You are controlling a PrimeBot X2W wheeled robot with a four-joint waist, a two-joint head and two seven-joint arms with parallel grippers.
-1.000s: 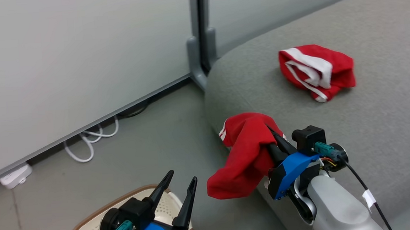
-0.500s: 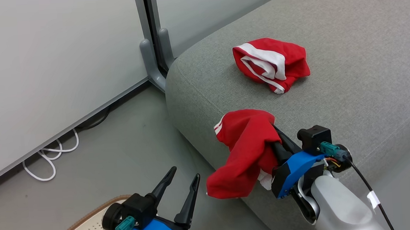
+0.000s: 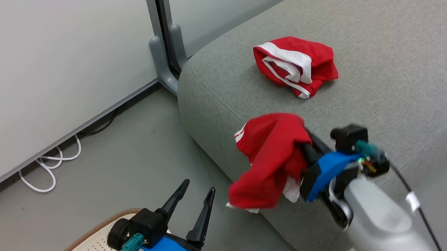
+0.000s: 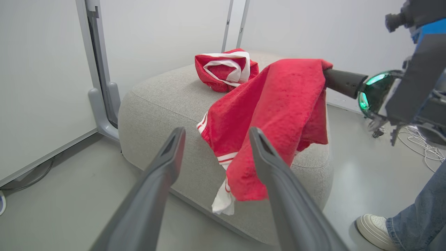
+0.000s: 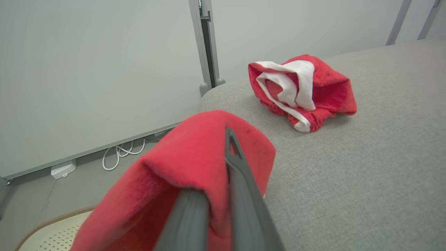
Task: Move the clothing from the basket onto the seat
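Observation:
One red garment with white bands (image 3: 297, 64) lies bunched on the grey seat (image 3: 391, 76), near its rounded corner. My right gripper (image 3: 305, 136) is shut on a second red garment (image 3: 272, 157), which hangs over the seat's front edge. The right wrist view has this cloth (image 5: 188, 167) draped over the shut fingers (image 5: 240, 195), with the lying garment (image 5: 303, 90) beyond. My left gripper (image 3: 198, 185) stands open and empty over the basket (image 3: 79, 247). In the left wrist view, its fingers (image 4: 163, 164) frame the hanging garment (image 4: 278, 111).
A grey post with a curved foot (image 3: 161, 55) stands at the seat's corner against pale wall panels. White cables (image 3: 51, 167) lie on the floor by the wall. A person's shoe (image 4: 373, 226) and jeans leg (image 4: 421, 205) are beside the seat.
The head camera has swung, shifting the whole picture. My right gripper has carried its garment a little toward the seat. The left gripper stays open and has moved a little.

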